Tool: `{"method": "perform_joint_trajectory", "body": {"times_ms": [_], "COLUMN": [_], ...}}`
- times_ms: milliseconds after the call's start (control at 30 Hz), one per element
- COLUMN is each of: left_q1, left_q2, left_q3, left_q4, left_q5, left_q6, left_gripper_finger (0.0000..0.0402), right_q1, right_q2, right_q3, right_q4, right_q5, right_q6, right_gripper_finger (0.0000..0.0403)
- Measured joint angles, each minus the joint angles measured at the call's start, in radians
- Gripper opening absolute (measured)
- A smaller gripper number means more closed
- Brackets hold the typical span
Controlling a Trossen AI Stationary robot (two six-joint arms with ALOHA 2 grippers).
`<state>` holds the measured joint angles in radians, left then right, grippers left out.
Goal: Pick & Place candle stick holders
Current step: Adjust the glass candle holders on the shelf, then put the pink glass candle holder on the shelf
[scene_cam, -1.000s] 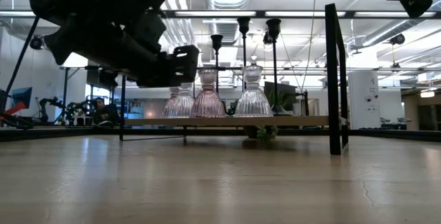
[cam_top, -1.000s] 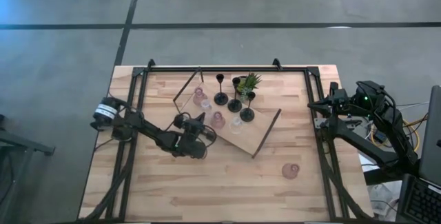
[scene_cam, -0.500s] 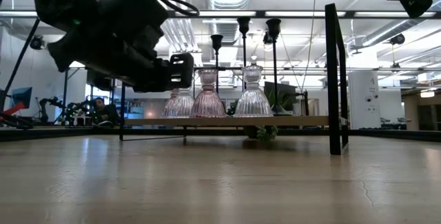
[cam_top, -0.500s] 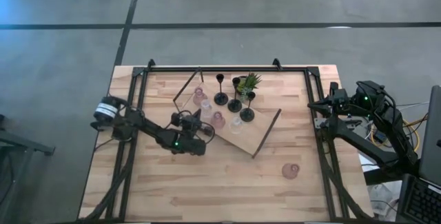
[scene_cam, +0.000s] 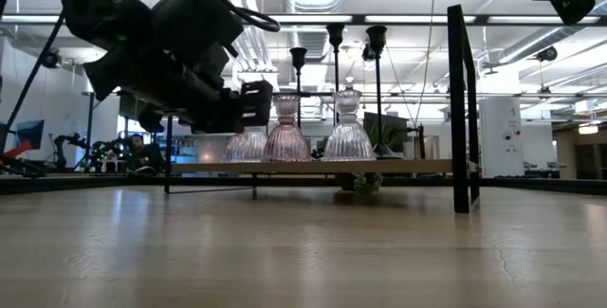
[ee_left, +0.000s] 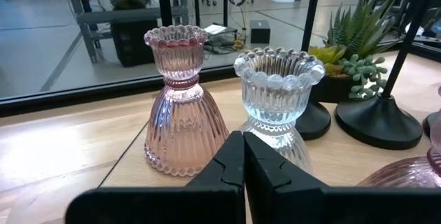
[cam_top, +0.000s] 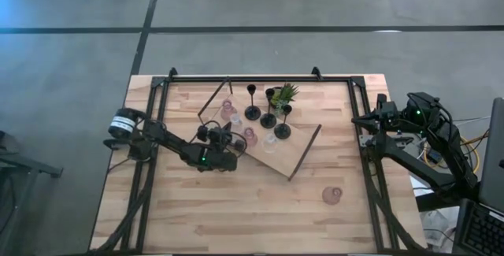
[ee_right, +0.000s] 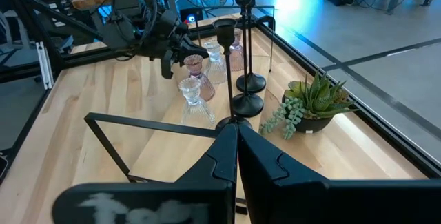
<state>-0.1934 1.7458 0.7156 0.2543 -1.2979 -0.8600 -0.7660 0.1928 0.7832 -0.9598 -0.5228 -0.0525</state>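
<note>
On the counter (cam_top: 236,209), your left gripper (cam_top: 235,146) sits at the board's (cam_top: 295,157) near-left edge, fingers pressed together, holding nothing, pointed at a pink cup (ee_left: 182,114) and a clear cup (ee_left: 278,96) just ahead. Three black holders (cam_top: 268,108) stand on the board beside the plant (cam_top: 285,93). One pink cup (cam_top: 331,195) lies off-board toward the right front. Right gripper (ee_right: 236,138) is parked at the right edge, fingers together.

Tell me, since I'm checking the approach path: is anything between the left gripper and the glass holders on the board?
Nothing visible. The left gripper, jaws shut, faces the pink glass holder and the clear glass holder directly, with only bare wooden board between.
</note>
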Motion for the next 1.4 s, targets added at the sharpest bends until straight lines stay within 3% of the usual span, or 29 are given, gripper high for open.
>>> {"method": "perform_joint_trajectory", "body": {"times_ms": [533, 700, 967, 1200, 1300, 1400], "left_q1": [0.017, 0.004, -0.113, -0.284, -0.338, -0.365], "left_q2": [0.000, 0.000, -0.051, -0.190, -0.277, -0.366], "left_q3": [0.002, 0.001, -0.001, -0.002, -0.002, -0.002], "left_q4": [0.090, 0.086, 0.049, -0.169, -0.227, -0.237], "left_q5": [0.047, 0.007, -0.097, -0.098, -0.067, 0.036], "left_q6": [0.108, 0.106, 0.093, 0.092, 0.106, 0.200], "left_gripper_finger": [0.0000, 0.0000, 0.0000, 0.0000, 0.0007, 0.0016], "right_q1": [0.000, 0.000, 0.000, 0.000, 0.000, 0.000], "right_q2": [0.000, 0.000, 0.000, 0.000, 0.000, 0.000], "right_q3": [0.000, 0.000, 0.000, 0.000, 0.000, 0.000], "right_q4": [0.000, 0.000, 0.000, 0.000, 0.000, 0.000], "right_q5": [0.000, 0.000, 0.000, 0.000, 0.000, 0.000], "right_q6": [0.000, 0.000, 0.000, 0.000, 0.000, 0.000], "right_gripper_finger": [0.0008, 0.0008, 0.0008, 0.0008, 0.0008, 0.0008]}}
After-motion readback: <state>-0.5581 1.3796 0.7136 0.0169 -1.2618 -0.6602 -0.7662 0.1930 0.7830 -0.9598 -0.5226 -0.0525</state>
